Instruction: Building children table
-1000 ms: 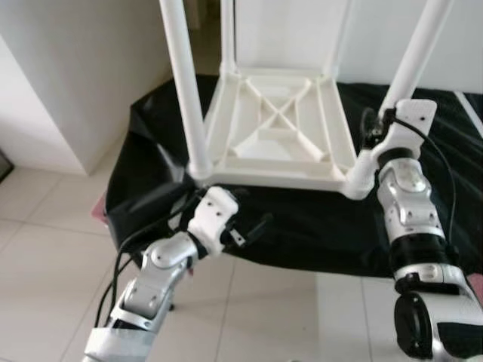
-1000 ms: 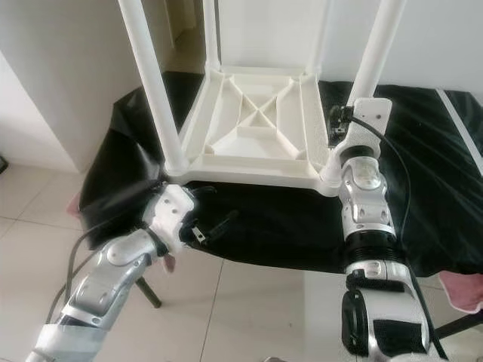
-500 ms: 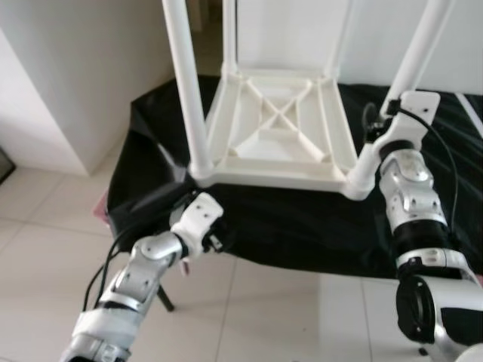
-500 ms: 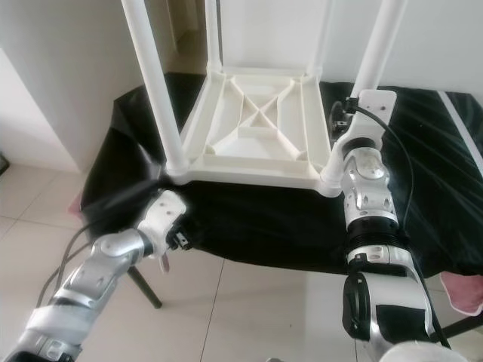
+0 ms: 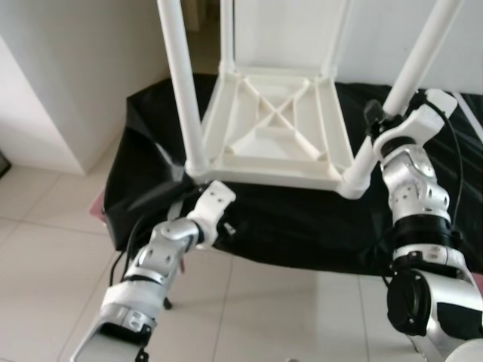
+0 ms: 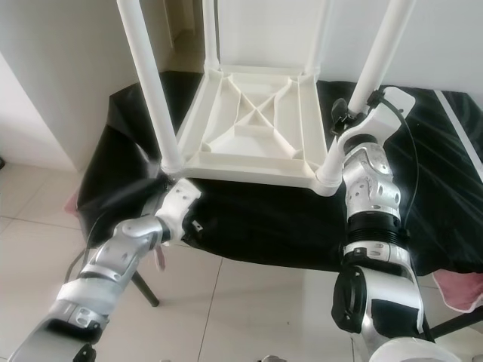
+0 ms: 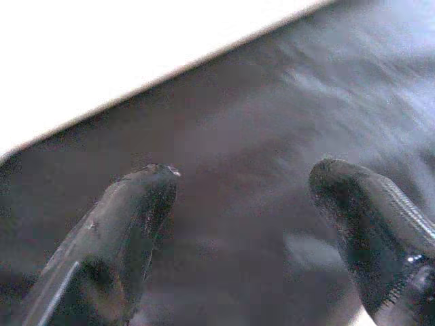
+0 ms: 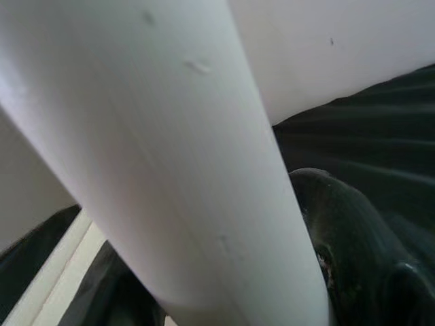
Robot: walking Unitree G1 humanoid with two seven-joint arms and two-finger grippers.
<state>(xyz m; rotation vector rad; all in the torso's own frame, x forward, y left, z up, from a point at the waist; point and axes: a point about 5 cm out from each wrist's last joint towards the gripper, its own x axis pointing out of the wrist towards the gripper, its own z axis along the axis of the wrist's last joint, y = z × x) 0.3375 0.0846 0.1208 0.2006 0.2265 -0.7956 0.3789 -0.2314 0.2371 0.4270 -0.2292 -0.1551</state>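
Note:
A white plastic children's table [image 5: 275, 128] lies upside down on a black cloth [image 5: 302, 219], its legs pointing up. My right gripper [image 5: 375, 121] is shut on the near right leg [image 5: 411, 68], a little above the corner socket. In the right wrist view that leg [image 8: 170, 149] runs close beside one black finger [image 8: 346, 231]. My left gripper [image 5: 226, 226] is open just below the near left corner and its leg [image 5: 181, 83], pointing at the cloth. In the left wrist view its fingers [image 7: 129, 224] stand apart over dark cloth, under the table's white edge [image 7: 102, 54].
The black cloth hangs over the front of its support above a pale tiled floor [image 5: 45, 249]. A white wall [image 5: 68, 68] stands at the left. Something pink [image 6: 460, 290] lies at the lower right.
My left gripper drew back from the right, then sank close under the table's near left corner. My right wrist has tilted and shifted slightly up the near right leg.

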